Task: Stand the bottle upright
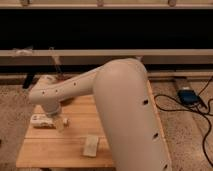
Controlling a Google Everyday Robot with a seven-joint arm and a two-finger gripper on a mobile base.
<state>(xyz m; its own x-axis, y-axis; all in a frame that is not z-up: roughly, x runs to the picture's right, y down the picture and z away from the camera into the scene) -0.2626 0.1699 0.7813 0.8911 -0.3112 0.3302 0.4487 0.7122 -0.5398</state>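
Item one: a wooden table (70, 152) of light planks, standing on a speckled floor (182, 145). Item two: the bottle (40, 120), small and white, lying on its side near the table's left edge, its length running roughly left to right on my screen. Item three: the gripper (59, 121), hanging below the wrist of the white arm (125, 105), raised above the tabletop just beside the bottle's right end. I cannot tell whether it touches the bottle, or whether it is apart, together or clamped. Item four: a flat beige block (91, 145), lying toward the table's front, apart from the bottle. Item five: a blue device (187, 95) on the floor at right, with black cables (197, 111) beside it. The arm's bulky elbow covers the table's right side.
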